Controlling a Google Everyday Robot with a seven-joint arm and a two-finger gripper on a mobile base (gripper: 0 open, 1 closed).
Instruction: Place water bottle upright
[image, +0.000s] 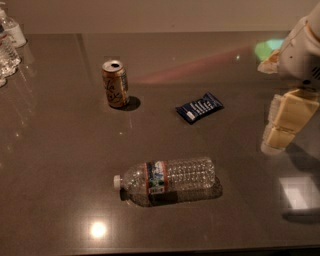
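The water bottle (167, 179) lies on its side on the dark table (60, 150), front centre. It is clear and ribbed, with its white cap pointing left and a label banded red-orange, blue and white near the neck. My gripper (286, 122), cream-coloured, hangs at the right edge of the camera view well above the table. It is well to the right of the bottle and a little farther back, not touching it. Nothing shows in the gripper.
A gold-tan drink can (115, 84) stands upright at the back left. A dark blue snack packet (199, 107) lies flat behind the bottle. Several clear bottles with white labels (7, 47) stand at the far left edge. The table's front edge runs close below the bottle.
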